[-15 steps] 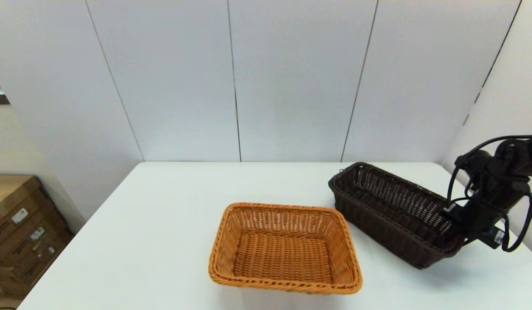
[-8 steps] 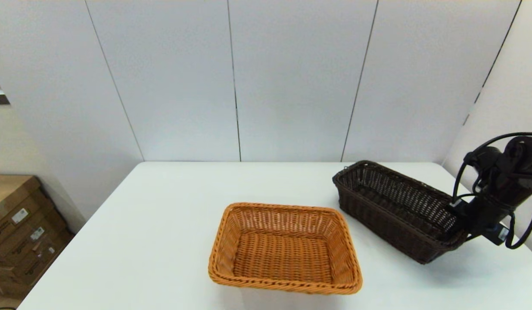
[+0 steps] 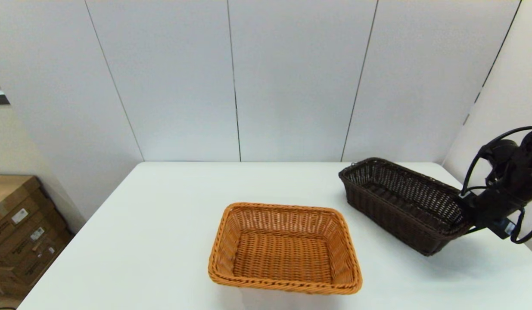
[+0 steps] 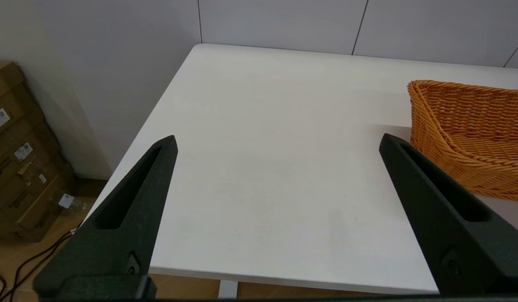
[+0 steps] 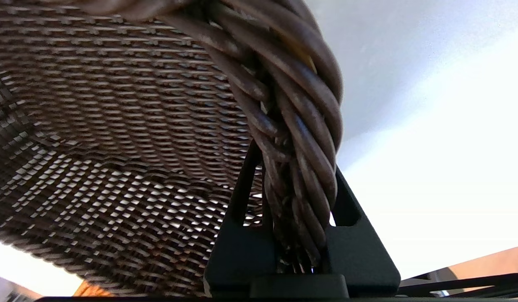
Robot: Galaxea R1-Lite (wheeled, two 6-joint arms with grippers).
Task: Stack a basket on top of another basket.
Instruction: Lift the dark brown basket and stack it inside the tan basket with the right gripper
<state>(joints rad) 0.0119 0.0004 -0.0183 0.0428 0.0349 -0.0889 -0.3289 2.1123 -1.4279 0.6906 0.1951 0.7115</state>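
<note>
From up high, the right gripper [image 3: 471,220] bites the end rim of the dark basket [image 3: 403,204]. All of that basket stretches away from its fingers, toward the middle of the table [image 3: 162,224]. The end by the fingers looks raised, and a shadow lies under it, so I think the basket is lifted or tipped up. The orange basket [image 3: 285,249] sits flat on the table, well apart from the fingers and off to the robot's left of the dark basket. The left arm does not show here.

From the left wrist, the left gripper [image 4: 277,142] hangs over the near edge of the table with its fingers spread wide and nothing between them. A corner of the orange basket [image 4: 472,134] sits just beside one finger tip, outside the gap.

From the right wrist, the two black fingers [image 5: 347,201] squeeze tight on the braided rim of the dark basket [image 5: 300,126], one on each side of it. The woven inside of the basket spreads out past them.

I think this is the lifting step. Next, the right arm needs to raise the dark basket higher than the orange rim, carry it across to the robot's left, hold it level above the orange basket, and lower it in.
</note>
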